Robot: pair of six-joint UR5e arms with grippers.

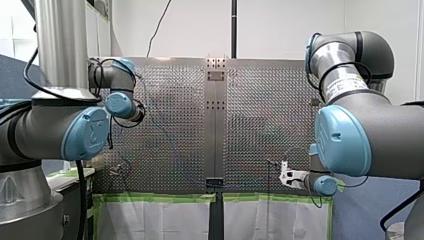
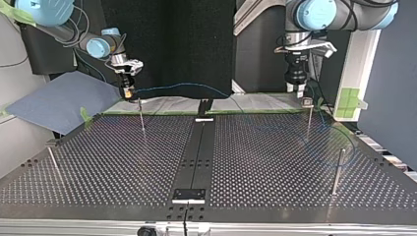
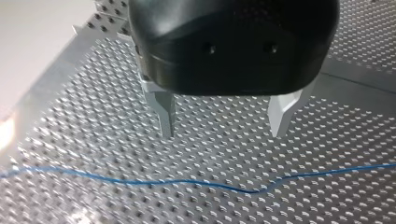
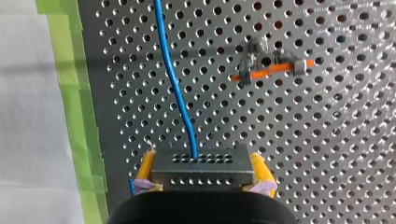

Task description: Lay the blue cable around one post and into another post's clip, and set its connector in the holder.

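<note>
gripping the grey connector [image 4: 203, 169] between its yellow pads [image 4: 259, 169], our right gripper [image 4: 201, 159] is clamped on the block's two sides. it sits above the perforated table [image 4: 327, 154], near the green tape [image 4: 70, 93] along the table's edge. the blue cable [image 4: 173, 84] leaves the connector's face and runs straight ahead of the gripper, passing beside a small metal fitting [image 4: 273, 69] with an orange bar, apart from it. in the top view the cable hangs in a low arc through the air from this gripper at the view's left toward the middle. it then lies in a faint curve on the table near the far post [image 2: 309, 123] and the near post [image 2: 338, 169] at the view's right; whether it goes around either we cannot tell. our left gripper [image 3: 222, 134] hovers over the table with its metal fingers [image 3: 164, 114] spread apart and nothing between them. a stretch of the cable lies on the table ahead of them, not touching.
</note>
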